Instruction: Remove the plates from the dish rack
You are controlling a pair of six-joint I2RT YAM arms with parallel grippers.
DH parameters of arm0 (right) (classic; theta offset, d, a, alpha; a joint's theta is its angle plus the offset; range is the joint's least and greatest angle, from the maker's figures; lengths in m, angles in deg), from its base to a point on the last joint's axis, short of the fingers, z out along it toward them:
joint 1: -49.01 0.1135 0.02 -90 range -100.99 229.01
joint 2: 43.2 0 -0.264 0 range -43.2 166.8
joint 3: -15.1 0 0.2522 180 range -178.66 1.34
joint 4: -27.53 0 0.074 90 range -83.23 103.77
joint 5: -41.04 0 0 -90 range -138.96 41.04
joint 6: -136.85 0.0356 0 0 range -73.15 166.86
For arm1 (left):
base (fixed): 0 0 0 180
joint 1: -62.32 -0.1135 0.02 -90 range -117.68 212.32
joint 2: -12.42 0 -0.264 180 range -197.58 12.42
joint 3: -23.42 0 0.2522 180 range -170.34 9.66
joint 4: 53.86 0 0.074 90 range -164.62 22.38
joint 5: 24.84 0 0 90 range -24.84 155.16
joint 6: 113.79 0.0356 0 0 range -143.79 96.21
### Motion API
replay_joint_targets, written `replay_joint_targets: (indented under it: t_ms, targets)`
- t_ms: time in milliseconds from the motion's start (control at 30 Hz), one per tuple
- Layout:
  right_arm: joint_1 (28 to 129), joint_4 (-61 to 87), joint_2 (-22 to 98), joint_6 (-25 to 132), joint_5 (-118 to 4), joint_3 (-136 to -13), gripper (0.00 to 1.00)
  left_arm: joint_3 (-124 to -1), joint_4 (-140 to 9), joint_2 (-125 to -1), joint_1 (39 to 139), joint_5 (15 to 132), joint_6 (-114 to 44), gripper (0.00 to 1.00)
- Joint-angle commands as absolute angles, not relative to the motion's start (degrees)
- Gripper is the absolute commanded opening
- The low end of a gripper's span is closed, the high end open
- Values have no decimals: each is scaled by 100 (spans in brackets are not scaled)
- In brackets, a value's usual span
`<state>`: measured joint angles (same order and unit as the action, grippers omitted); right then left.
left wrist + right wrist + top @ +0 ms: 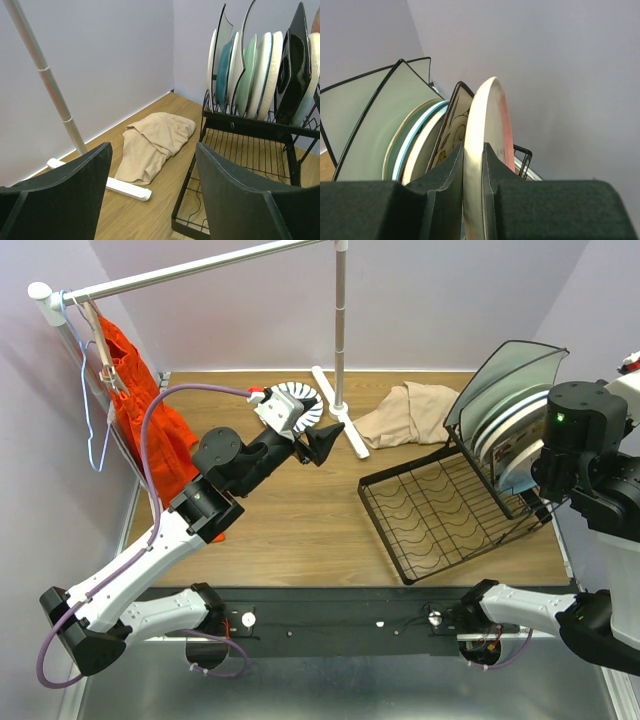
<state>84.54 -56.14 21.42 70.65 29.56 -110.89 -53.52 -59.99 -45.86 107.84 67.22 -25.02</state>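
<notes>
Hanging over the bare wood left of centre, the left gripper [315, 445] has its jaws spread wide, holding nothing. Right of it the dish rack [430, 515] holds its plates [505, 415] upright in the slotted end, where the right gripper [473, 195] pinches the rim of a cream plate [487, 130]

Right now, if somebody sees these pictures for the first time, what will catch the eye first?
The row of plates standing on edge in the black dish rack on the right, with the right gripper pinching the rim of a cream plate there. Next, the orange garment hanging from the white rail at the far left.
</notes>
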Motion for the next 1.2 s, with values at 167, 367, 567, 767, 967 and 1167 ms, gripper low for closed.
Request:
replay_joint_targets:
  t_ms: [167, 367, 567, 767, 967, 1167]
  targets:
    - [8487, -5303, 2157, 6848, 2865, -11424, 1, -5292, -5848, -4585, 10811, 6718, -2423, 77]
    - [8487, -5303, 2324, 6593, 2777, -11723, 1, -5292, -5840, -4550, 10811, 6718, -2423, 77]
    - [8496, -5259, 2526, 6461, 2706, -11653, 1, -5292, -5848, -4506, 10802, 6701, -2405, 77]
    - [8487, -5198, 2693, 6241, 2847, -11687, 1, -5292, -5840, -4454, 10802, 6700, -2414, 77]
    - [8487, -5162, 2913, 6004, 3119, -11635, 1, -5292, -5840, -4427, 10811, 6683, -2405, 77]
    - [8487, -5110, 3045, 5767, 3260, -11644, 1, -5283, -5840, -4401, 10811, 6665, -2405, 77]
